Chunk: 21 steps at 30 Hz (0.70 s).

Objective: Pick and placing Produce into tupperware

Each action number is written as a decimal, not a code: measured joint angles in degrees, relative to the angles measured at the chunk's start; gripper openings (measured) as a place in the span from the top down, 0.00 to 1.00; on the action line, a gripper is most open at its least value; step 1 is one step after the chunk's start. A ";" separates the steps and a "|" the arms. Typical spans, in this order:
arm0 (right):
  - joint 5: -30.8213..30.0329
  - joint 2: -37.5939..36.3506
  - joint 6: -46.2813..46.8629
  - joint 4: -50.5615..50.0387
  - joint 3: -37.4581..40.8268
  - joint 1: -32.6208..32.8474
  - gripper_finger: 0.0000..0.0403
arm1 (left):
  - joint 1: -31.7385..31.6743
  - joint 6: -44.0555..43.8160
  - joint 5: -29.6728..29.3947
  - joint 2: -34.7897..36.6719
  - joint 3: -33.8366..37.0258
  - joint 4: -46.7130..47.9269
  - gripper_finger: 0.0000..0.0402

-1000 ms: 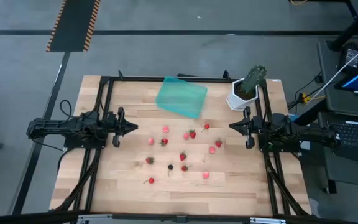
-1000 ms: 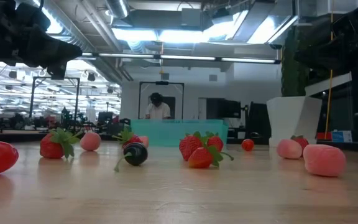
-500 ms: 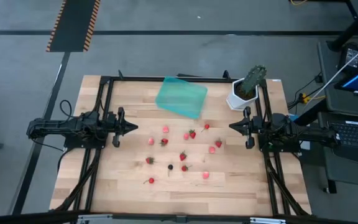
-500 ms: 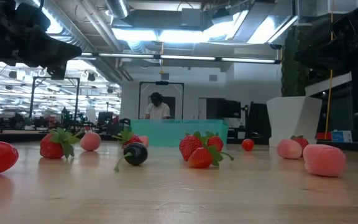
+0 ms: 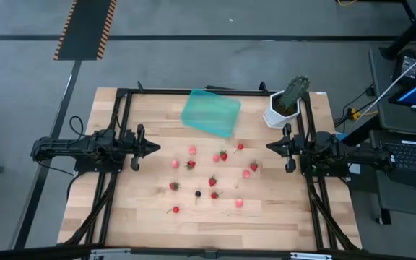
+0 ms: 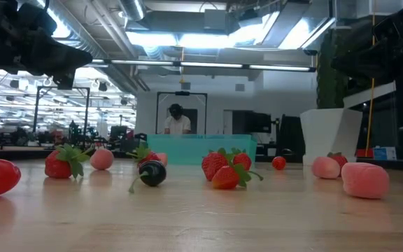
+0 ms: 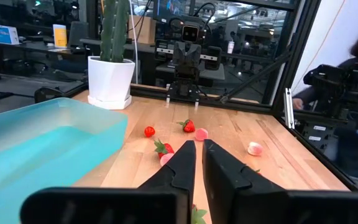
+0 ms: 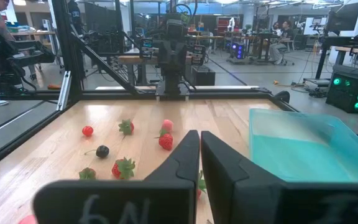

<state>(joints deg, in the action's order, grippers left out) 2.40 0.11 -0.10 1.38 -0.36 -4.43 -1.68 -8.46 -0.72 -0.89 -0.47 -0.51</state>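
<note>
I see small glossy berries (image 5: 212, 181) scattered mid-table on pale wood grain (image 5: 266, 217); the rounded translucent teal tupperware (image 5: 211, 113) sits behind them. Left gripper (image 5: 154, 148) and right gripper (image 5: 271, 147) wait narrow, empty, at opposite edges.

Two dark, jointed arms are seen, each ended by a black two-finger left gripper (image 5: 153, 148) and right gripper (image 5: 271, 147) of tapered fingers.

Probably a robotics lab: framed wooden table (image 5: 143, 217), monitors (image 7: 185, 7) behind.
</note>
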 joint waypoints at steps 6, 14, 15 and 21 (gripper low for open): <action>0.01 0.00 0.00 0.00 -0.01 0.01 0.95 | 0.01 0.01 0.01 0.02 0.00 0.00 0.90; 0.01 0.00 0.00 0.00 0.00 0.00 0.95 | 0.00 -0.01 0.01 0.02 0.00 0.00 0.87; -0.01 0.01 0.00 0.00 -0.01 0.01 0.95 | 0.00 0.01 0.00 0.01 0.00 0.00 0.86; -0.01 -0.01 0.00 0.01 0.00 -0.01 0.95 | 0.00 0.01 0.00 0.01 0.00 0.00 0.84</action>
<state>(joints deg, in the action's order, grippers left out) 2.39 0.10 -0.10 1.39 -0.36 -4.45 -1.68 -8.45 -0.72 -0.88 -0.47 -0.51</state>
